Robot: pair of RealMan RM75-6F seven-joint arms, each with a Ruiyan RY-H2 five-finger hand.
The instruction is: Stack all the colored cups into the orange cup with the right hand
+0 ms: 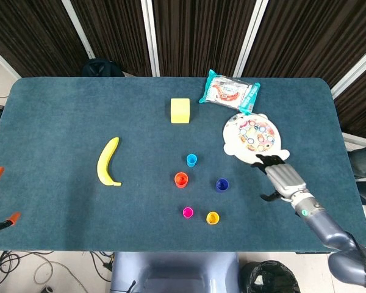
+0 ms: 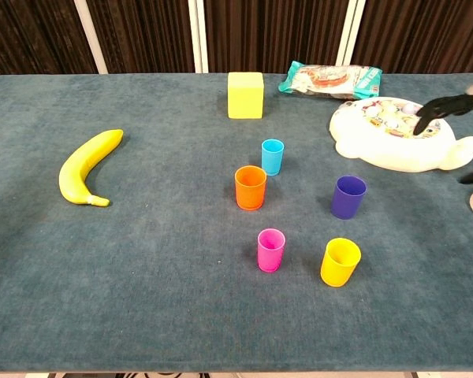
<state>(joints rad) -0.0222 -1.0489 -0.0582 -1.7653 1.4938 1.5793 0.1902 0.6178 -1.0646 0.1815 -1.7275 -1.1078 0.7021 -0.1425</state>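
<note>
Five cups (image 2: 271, 250) stand apart mid-desk (image 1: 61, 110); right hand (image 1: 283, 177), fingers spread and empty, hovers toward the desk's right edge.

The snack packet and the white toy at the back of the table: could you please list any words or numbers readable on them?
Snack packet: red and white print, too blurred to read.
White toy: coloured rings only, no legible text.
Cups and yellow block: no markings visible.

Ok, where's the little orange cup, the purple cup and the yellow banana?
small orange plastic cup (image 2: 251, 187), chest view, on its front wall.
dark purple plastic cup (image 2: 348, 198), chest view, on its side wall.
curved yellow banana (image 1: 107, 162), head view, on the middle of its body.
</note>
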